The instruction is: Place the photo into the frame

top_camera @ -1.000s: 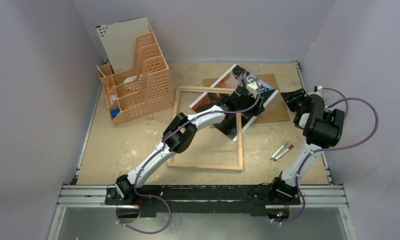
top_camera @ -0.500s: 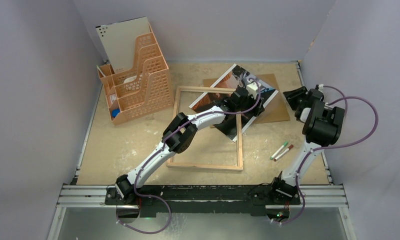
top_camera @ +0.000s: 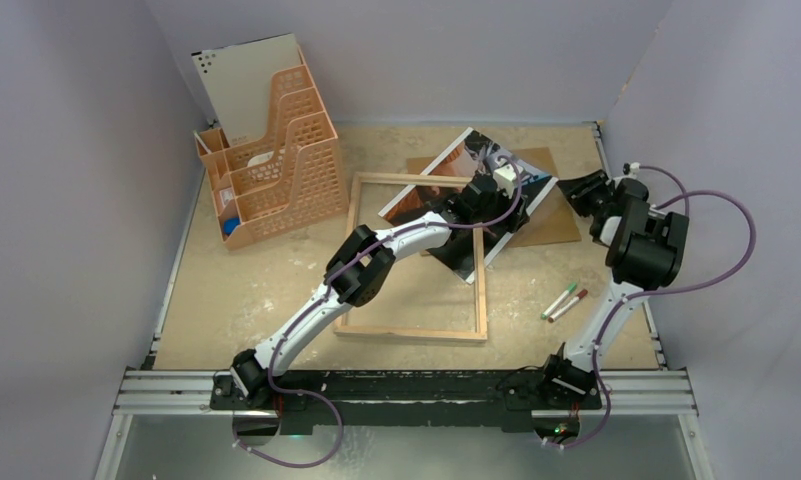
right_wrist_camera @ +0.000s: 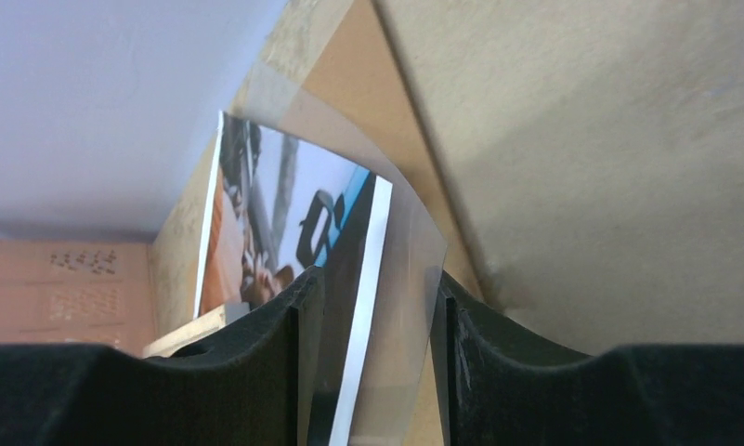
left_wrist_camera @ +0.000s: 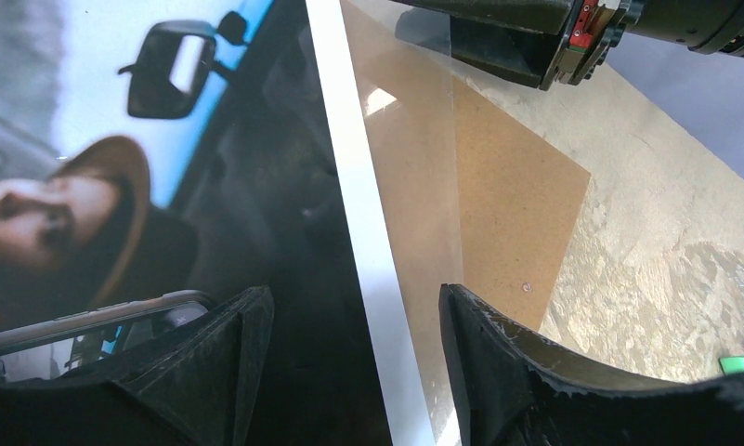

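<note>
The photo, a dark and orange print of a man in a car, lies askew under the far right corner of the frame, which lies flat, wood rim up. My left gripper hovers low over the photo. It is open, and its jaws straddle the white border. My right gripper is at the photo's right edge. It is open too. The photo's border and a curled clear sheet stand between its fingers.
A brown hardboard sheet lies under the photo's right side. An orange desk organizer holding a white board stands at the back left. Two markers lie near the right arm. Purple walls close in on three sides.
The right gripper has edged up and left toward the photo's edge. The left arm and the photo have hardly moved.
</note>
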{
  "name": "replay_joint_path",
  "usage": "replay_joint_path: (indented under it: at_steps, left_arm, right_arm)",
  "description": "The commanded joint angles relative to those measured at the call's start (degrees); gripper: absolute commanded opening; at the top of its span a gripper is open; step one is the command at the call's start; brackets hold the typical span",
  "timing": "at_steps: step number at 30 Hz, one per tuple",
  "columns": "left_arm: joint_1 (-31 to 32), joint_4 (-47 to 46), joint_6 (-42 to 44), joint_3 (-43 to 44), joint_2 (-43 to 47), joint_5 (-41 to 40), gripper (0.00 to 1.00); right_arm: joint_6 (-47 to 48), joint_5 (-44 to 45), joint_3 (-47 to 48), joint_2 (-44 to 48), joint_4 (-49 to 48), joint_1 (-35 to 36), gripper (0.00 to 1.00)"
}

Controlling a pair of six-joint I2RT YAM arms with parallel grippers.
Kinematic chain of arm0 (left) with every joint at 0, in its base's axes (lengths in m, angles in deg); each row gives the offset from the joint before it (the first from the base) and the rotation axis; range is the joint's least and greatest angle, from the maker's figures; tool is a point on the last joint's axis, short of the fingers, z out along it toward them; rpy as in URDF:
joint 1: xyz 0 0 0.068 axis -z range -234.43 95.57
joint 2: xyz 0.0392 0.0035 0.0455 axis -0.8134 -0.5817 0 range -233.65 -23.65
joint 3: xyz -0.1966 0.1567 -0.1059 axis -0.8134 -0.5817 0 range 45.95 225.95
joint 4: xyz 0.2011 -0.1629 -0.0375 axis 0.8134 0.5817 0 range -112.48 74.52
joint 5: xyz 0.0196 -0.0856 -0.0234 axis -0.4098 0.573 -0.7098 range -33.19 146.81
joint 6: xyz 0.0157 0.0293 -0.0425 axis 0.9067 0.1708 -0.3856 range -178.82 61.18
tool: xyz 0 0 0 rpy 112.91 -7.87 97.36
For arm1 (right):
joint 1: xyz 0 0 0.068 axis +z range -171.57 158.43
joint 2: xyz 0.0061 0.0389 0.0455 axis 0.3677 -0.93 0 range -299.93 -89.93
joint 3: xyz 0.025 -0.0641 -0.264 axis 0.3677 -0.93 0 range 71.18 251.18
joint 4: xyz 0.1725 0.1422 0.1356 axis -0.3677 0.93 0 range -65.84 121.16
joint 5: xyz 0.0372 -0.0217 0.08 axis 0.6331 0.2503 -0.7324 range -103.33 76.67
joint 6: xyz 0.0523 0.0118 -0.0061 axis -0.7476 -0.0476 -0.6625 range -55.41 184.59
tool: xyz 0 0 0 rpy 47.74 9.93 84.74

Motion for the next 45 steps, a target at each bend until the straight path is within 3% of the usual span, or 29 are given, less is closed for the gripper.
replay_joint_path:
  at_steps: [1, 10, 16, 24, 30, 36, 45]
  left_arm:
    - [-0.91, 12.35, -2.97, -2.68, -4.33, 0.09, 0.68]
    - [-1.2, 11.93, -2.99, -3.33, -3.07, 0.12, 0.68]
    - [-2.1, 10.34, -2.82, -4.83, 0.84, 1.44, 0.69]
    - [-5.07, 2.89, -3.06, -12.55, 14.14, 10.99, 0.8]
    - [-5.15, 1.48, -5.02, -15.29, 21.11, 14.08, 0.83]
    - [-5.06, 2.4, -6.78, -18.22, 25.88, 10.93, 0.83]
    - [-4.61, 12.09, -5.2, -19.75, 31.71, 1.23, 0.83]
  right_arm:
    - [1.47, -5.55, -0.34, 2.05, -2.44, 0.56, 0.45]
    - [5.74, -2.71, -3.56, 4.79, -0.43, 1.65, 0.24]
    - [8.06, 2.54, -8.24, 11.86, -0.96, 2.05, 0.0]
    - [10.8, 10.14, -9.56, 23.6, 5.19, 2.1, 0.0]
    - [15.17, 18.12, -5.64, 31.95, 14.89, 2.16, 0.0]
    - [20.08, 23.19, -1.18, 38.08, 22.04, 2.19, 0.0]
    - [27.48, 28.71, 7.13, 41.15, 32.57, 2.62, 0.0]
